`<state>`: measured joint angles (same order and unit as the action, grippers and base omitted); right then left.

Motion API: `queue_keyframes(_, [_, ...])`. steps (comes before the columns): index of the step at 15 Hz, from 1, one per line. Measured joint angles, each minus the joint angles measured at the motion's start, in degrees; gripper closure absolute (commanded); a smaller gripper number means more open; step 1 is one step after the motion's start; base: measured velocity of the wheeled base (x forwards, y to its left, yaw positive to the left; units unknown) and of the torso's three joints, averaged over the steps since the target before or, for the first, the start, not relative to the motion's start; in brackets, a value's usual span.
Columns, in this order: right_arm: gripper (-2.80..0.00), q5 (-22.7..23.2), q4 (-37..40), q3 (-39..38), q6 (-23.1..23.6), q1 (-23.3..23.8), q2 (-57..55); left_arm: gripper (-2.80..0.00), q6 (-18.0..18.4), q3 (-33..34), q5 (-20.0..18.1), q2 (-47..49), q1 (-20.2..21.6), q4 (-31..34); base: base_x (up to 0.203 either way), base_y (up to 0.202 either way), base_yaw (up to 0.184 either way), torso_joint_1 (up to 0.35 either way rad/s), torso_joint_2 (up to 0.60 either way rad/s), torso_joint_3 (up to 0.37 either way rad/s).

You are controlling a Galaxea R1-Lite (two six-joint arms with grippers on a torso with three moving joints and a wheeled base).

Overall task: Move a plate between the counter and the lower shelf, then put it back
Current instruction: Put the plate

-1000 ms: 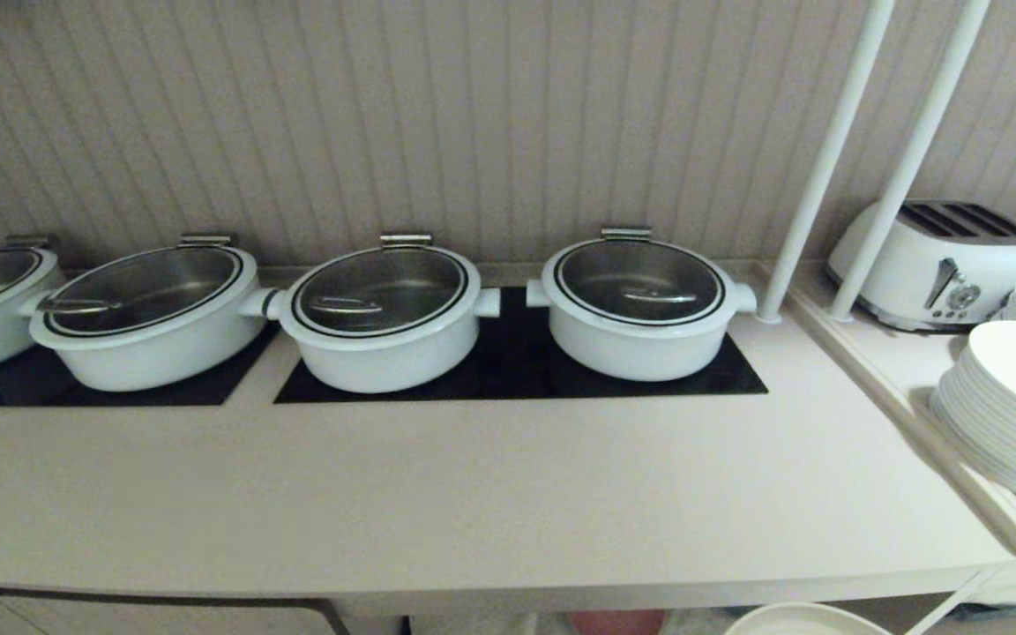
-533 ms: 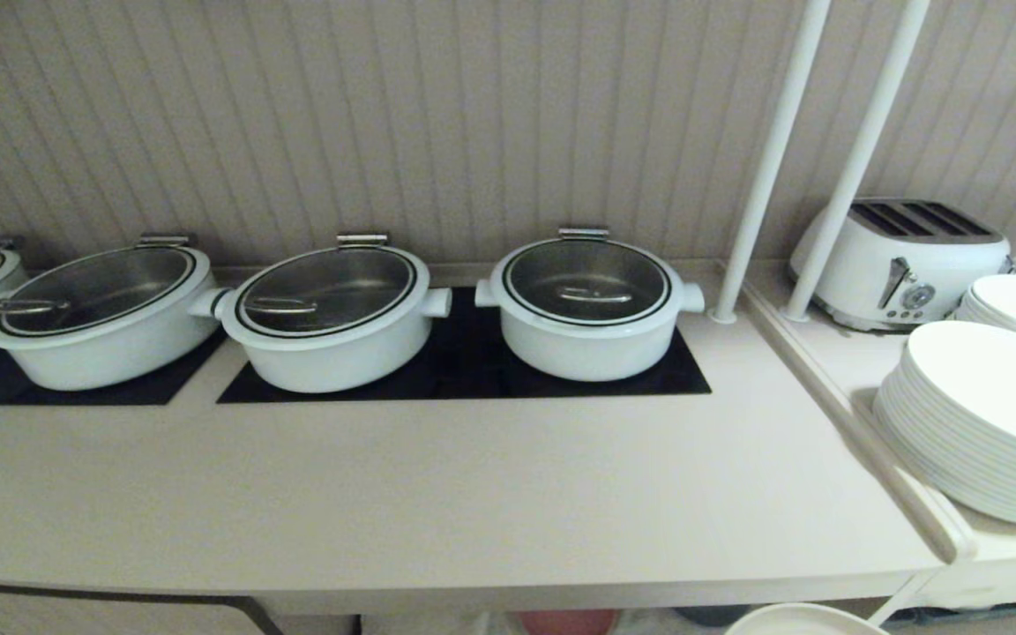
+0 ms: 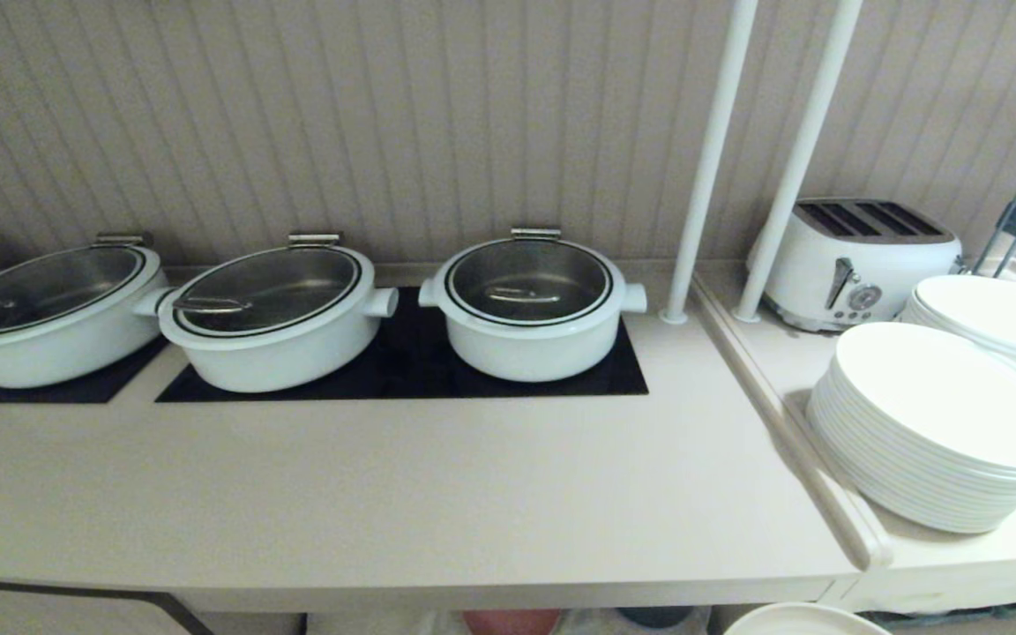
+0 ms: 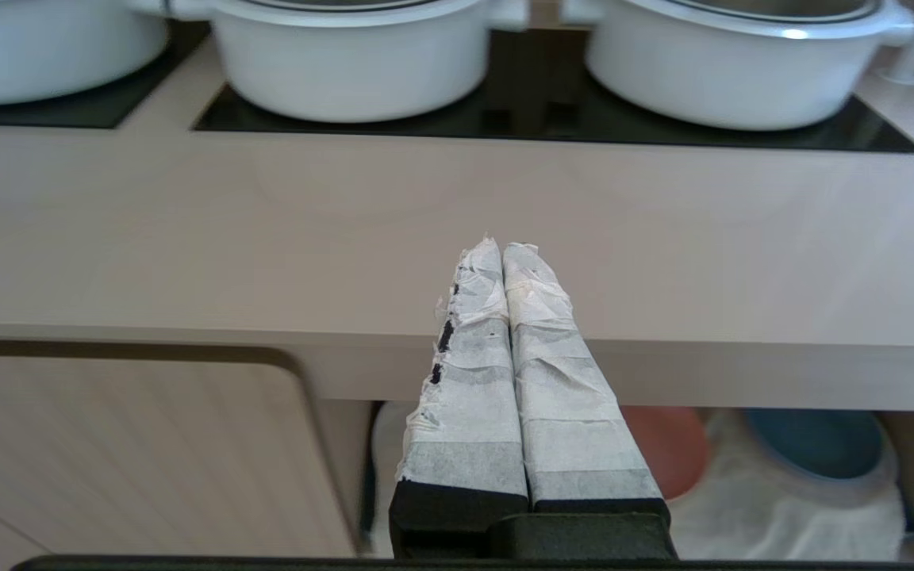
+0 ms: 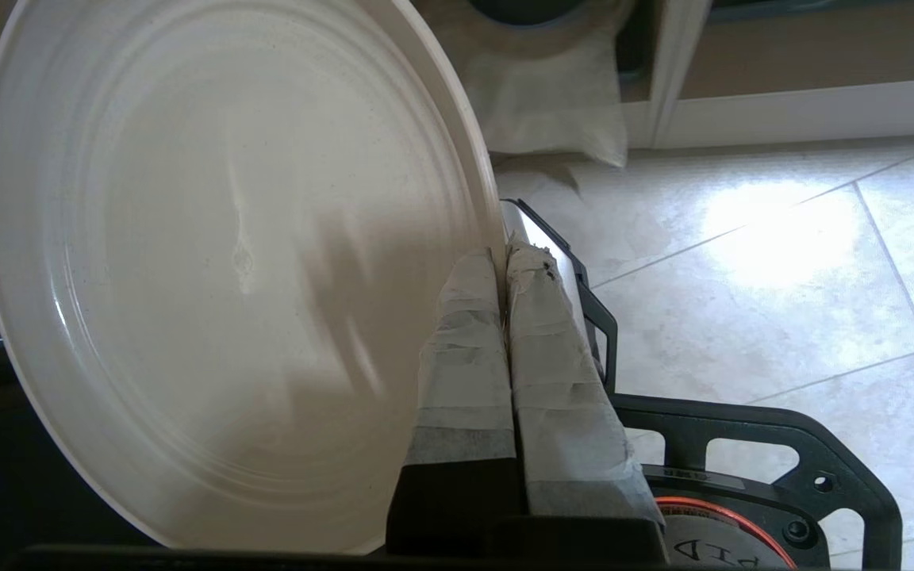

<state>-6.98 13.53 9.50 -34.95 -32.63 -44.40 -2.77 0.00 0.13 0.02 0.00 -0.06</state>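
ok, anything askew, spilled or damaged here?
Only wear: the tape wrapping the left end effector fingers is frayed and torn along one edge. Pots, stacked plates and held plate look intact; no spills.

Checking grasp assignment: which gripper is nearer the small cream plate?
Right. The right gripper is shut on the small cream plate's rim. The left gripper, shut and empty, hovers before the beige counter, apart from the plate.
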Motion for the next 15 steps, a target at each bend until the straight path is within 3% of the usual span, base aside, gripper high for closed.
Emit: queue_keyframes(15, [0.0,0.01,0.06,0.01,-0.07,-0.46,-0.17,0.0,-0.01,0.0,0.05,0.0,0.0,0.0,0.0,-0.008,0.0,0.0,0.0,0.0])
